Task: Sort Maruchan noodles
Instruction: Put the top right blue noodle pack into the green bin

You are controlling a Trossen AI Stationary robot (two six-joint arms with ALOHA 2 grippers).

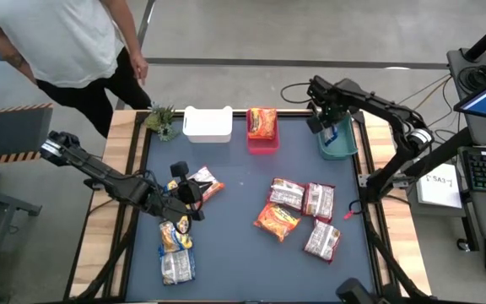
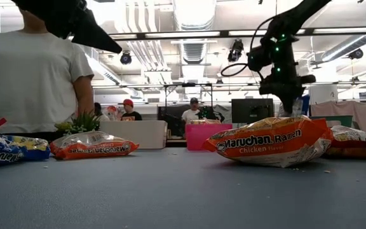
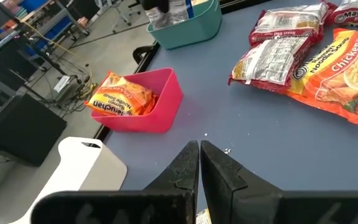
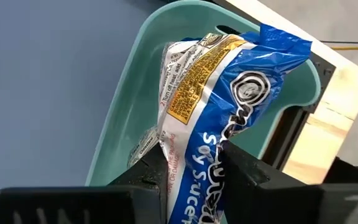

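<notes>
Reaching over the worktop, the left gripper is hanging with its fingers pressed together on nothing, just beside an orange packet; two blue packets are lying near the front left edge; a plant, a white bin and a pink bin are standing along the back, an orange packet sitting in the pink one; four loose packets are lying right of centre, orange and silver-red; the right gripper is gripping a blue packet over the teal bin at the back right; a person is standing behind the back left corner.
</notes>
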